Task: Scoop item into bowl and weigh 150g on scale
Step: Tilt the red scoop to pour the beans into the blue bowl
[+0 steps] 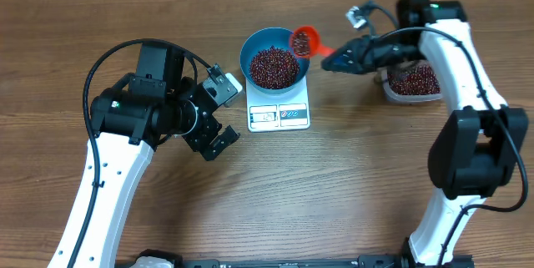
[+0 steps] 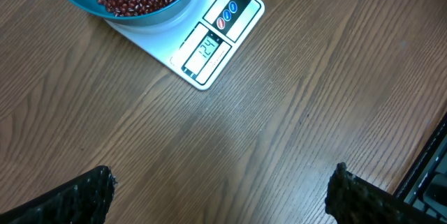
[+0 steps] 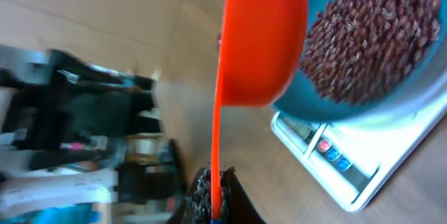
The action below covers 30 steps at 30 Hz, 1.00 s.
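Note:
The blue bowl (image 1: 274,55) stands on the white scale (image 1: 279,114) and holds a heap of dark red-brown beans (image 1: 273,66). My right gripper (image 1: 335,56) is shut on the handle of an orange scoop (image 1: 304,41), which hangs tilted over the bowl's right rim with beans in it. In the right wrist view the orange scoop (image 3: 260,39) hides part of the bowl (image 3: 419,95). My left gripper (image 1: 222,141) stands open over bare wood, left of the scale and slightly nearer than it. The left wrist view shows the scale's lit display (image 2: 207,49).
A clear tub (image 1: 412,84) with more beans sits at the right, under the right arm. The left arm's black body (image 1: 150,105) lies left of the scale. Wooden tabletop (image 1: 334,184) stretches in front.

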Available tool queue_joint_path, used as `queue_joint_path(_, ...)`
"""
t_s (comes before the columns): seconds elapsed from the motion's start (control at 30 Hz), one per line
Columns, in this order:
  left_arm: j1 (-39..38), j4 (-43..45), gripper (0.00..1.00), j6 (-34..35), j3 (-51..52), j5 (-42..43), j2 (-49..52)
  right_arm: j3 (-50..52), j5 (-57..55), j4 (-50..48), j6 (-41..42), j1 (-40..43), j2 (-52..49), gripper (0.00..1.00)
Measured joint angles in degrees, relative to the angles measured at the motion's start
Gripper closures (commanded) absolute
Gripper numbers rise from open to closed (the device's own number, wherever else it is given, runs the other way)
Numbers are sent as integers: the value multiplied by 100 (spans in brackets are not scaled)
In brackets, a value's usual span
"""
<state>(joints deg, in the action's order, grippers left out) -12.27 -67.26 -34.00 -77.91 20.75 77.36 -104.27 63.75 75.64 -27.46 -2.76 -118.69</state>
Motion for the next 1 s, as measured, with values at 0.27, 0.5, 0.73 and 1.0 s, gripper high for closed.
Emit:
queue_joint_path(0.27, 0, -2, 0, 0, 0, 0, 0, -2, -1624, -1228, 590, -837, 0, 96)
queue_joint_path(0.5, 0, 0, 0, 0, 0, 2, 0, -2, -3067, -1718, 684, -1475, 0, 96)
queue_joint_path(0.73, 0, 0, 0, 0, 0, 2, 0, -2, -4284, -1864, 691, -1832, 2, 96)
queue_joint_path(1.0, 0, -2, 0, 0, 0, 2, 0, -2, -5165, -1993, 686, -1943, 109, 96)
